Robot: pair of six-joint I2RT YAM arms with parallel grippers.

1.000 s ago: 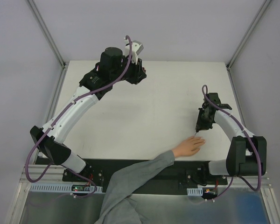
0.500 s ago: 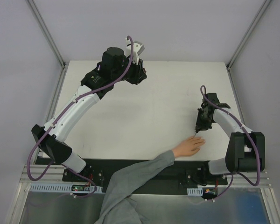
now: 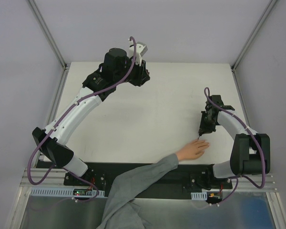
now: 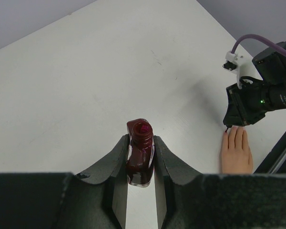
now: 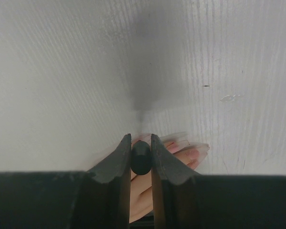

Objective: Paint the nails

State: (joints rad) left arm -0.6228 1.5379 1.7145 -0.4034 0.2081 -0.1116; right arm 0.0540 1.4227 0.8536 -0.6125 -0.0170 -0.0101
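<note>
On white table [image 3: 148, 109], grey walls [image 3: 148, 28] around, left hand [image 4: 140, 139] clamps red bottle [image 4: 139, 164], right hand [image 5: 140, 137] pinches black brush [image 5: 140, 158] by nails [image 5: 190, 153]

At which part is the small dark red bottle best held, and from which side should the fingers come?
Grip the bottle on its two side walls, below the neck, coming in from the side, as the left gripper does. The body is wider than the neck, and this likely leaves the open mouth free.
</note>
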